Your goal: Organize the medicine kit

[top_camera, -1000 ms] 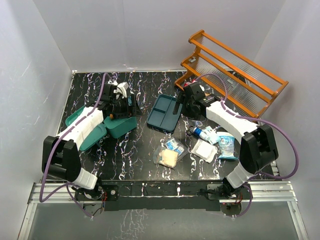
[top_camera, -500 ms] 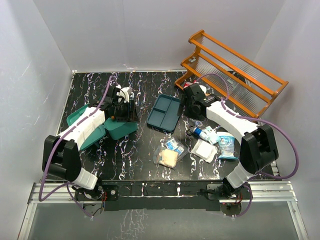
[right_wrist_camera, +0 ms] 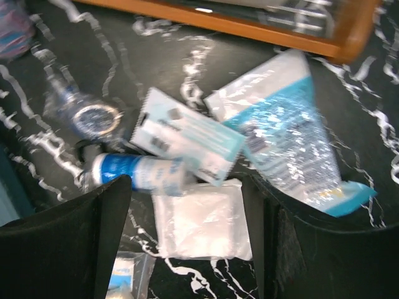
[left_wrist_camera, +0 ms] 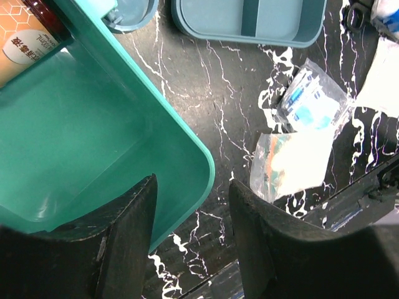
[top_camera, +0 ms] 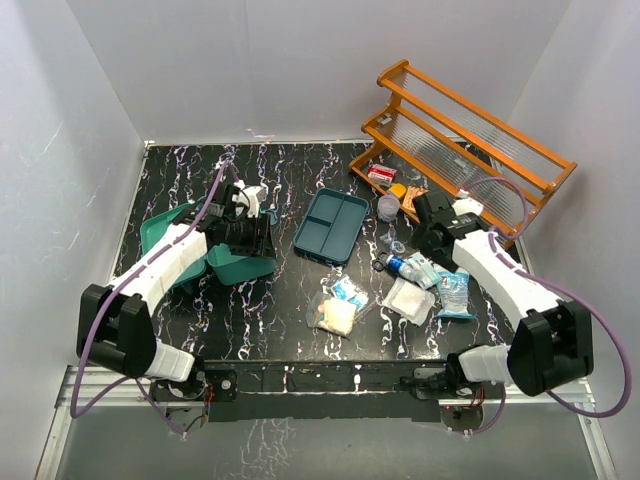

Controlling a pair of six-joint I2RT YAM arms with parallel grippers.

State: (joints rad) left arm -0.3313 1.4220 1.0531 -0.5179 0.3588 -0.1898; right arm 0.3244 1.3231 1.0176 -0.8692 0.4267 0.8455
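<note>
Plain white walls [top_camera: 260, 60] close me in on three sides, softly and evenly lit. Under me lies a table [top_camera: 270, 310], its glossy black top veined in white like marble. An orange tiered rack [top_camera: 470, 130] stands at its far right corner. A metal rail [top_camera: 570, 385] runs along the near edge, with a dull grey surface [top_camera: 300, 440] below.

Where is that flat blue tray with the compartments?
In the top view, the blue tray lies mid-table, right of the green medicine kit and left of the orange rack.

Teal med kit [left_wrist_camera: 81, 137] – blk/white-marbled table [top_camera: 262, 302]
</note>
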